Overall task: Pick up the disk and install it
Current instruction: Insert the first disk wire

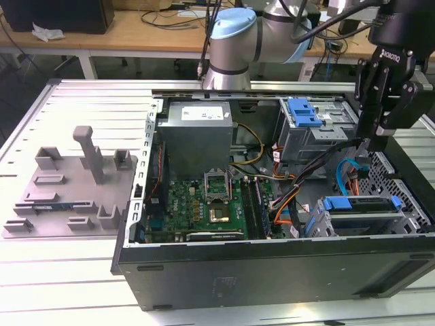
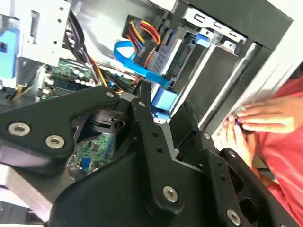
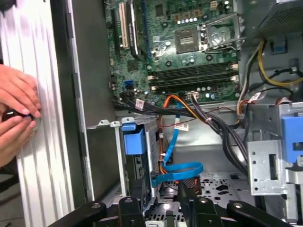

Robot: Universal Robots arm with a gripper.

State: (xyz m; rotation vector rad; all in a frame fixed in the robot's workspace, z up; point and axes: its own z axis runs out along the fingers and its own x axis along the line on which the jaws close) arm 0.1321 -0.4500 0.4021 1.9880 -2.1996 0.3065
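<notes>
Disk [image 1: 360, 205] sits in the drive bay of the computer case [image 1: 272, 266], at the exterior view's right; gripper [image 3: 161, 185] hangs above it, jaws apart, empty; disk probably stiff, heavyish, shock-sensitive; grip the flat metal faces, not the plastic rail.

The disk [image 1: 363, 203] sits mostly hidden inside its cage [image 1: 413, 217], a person's hands [image 3: 16, 111] cut off at the edge.

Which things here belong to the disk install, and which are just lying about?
Job:
- disk
- tool, nearest the disk
- open computer case

Lying about:
- grey fixture plate beside the case
- a person's hands on the table
</notes>
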